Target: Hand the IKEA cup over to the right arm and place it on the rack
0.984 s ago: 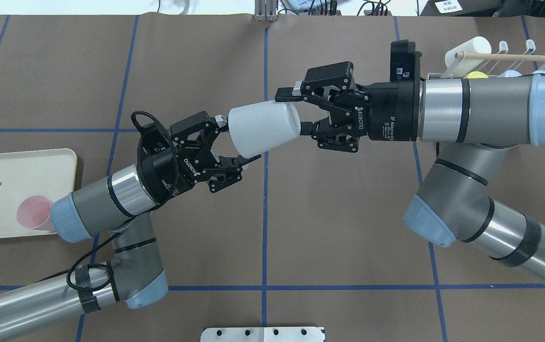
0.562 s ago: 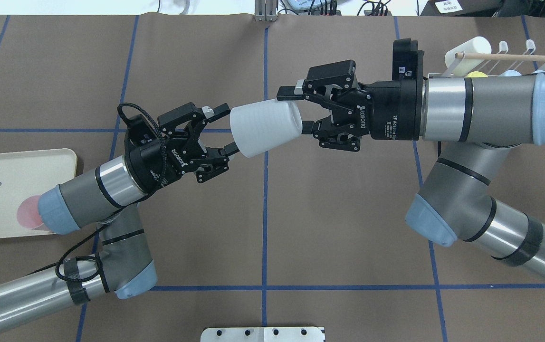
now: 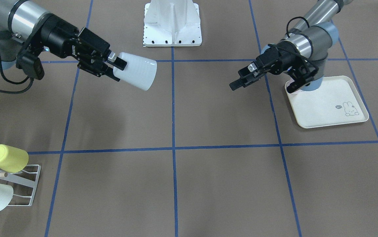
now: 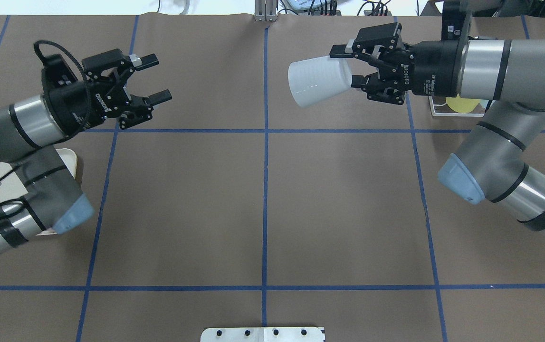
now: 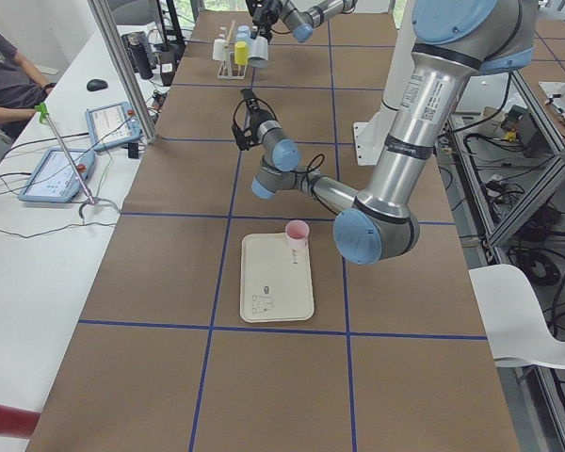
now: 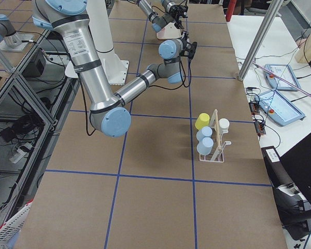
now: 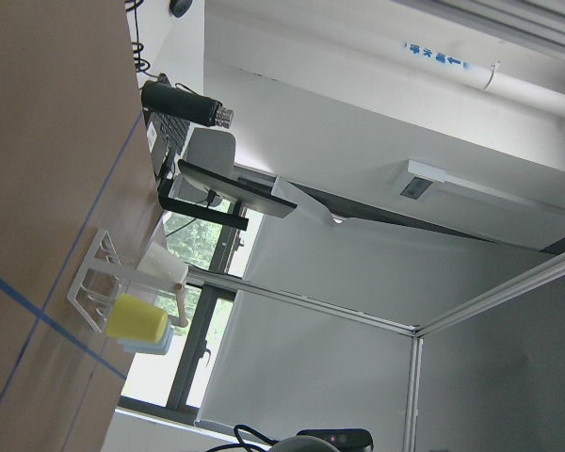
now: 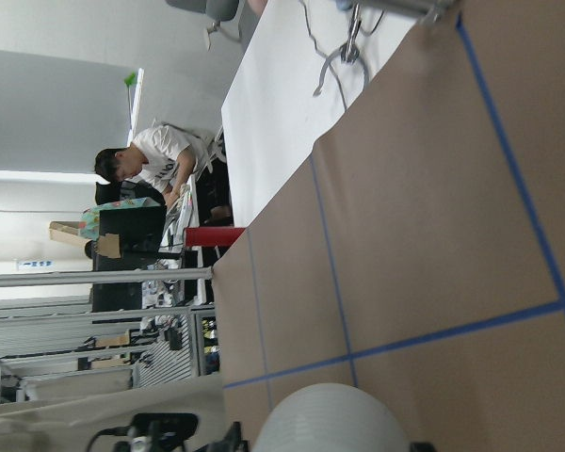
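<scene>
right hand (image 4: 347, 66) clamped on white cup's (image 4: 317, 80) narrow end | cup axis level, mouth pointing ahead | rack (image 6: 215, 132) behind wrist, lower, well apart; judged turn-back needed | left hand (image 4: 157, 78) wide open, empty

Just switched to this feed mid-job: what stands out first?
A white cup is held sideways above the table, right of centre, by the right gripper, jaws shut on its narrow end. Opposite, the left gripper hangs empty, jaws open. The rack at the table's right end carries a yellow cup among paler ones.
</scene>
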Controlling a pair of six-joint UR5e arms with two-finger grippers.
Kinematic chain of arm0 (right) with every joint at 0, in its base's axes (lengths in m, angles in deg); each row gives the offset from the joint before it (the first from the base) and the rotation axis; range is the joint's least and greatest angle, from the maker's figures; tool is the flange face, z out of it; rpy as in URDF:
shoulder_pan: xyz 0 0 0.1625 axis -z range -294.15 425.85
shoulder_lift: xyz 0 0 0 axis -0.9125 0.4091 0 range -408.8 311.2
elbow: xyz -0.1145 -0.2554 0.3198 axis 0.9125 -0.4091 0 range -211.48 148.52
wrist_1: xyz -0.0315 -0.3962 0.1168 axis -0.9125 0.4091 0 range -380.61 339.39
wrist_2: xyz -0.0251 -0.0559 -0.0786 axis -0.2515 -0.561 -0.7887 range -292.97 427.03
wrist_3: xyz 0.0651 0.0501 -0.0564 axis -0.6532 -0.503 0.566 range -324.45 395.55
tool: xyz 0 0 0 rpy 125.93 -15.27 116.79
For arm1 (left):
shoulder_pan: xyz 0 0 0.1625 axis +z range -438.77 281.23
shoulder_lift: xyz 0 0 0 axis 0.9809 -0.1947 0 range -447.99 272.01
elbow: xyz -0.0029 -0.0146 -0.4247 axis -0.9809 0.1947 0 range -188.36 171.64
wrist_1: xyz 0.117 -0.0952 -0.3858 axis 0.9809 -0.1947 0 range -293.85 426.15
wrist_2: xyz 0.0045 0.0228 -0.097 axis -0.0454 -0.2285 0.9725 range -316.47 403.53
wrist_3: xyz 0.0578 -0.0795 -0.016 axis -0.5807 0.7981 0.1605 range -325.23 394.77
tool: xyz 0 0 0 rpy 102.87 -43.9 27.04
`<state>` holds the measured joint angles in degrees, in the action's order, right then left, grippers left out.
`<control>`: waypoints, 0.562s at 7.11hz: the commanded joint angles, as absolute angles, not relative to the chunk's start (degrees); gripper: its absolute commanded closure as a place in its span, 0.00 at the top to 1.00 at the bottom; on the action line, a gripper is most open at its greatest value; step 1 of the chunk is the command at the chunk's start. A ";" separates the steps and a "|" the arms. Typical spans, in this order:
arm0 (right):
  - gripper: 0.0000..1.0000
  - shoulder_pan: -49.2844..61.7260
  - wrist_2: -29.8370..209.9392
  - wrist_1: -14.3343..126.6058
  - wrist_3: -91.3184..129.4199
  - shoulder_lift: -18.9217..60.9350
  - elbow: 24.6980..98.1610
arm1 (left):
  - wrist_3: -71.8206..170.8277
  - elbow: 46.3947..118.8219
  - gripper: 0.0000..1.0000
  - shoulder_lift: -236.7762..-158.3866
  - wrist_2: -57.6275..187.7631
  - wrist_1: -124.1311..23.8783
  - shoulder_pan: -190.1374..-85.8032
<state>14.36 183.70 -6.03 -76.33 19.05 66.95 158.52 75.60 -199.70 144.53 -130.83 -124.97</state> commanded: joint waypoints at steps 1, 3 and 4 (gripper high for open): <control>0.25 5.00 190.12 -4.02 -65.83 19.93 60.66 | 144.37 75.75 0.85 -196.98 158.81 -119.00 -134.91; 0.18 -1.01 192.89 2.82 -56.51 19.67 58.88 | 132.82 75.75 0.85 -195.05 160.43 -110.88 -137.56; 0.18 -4.16 195.76 8.95 -50.03 19.14 58.96 | 129.12 75.75 0.89 -194.17 160.69 -106.77 -139.92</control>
<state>-0.61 193.20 2.98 -56.78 19.56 59.25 134.14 75.75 -195.32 160.11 -111.26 -137.60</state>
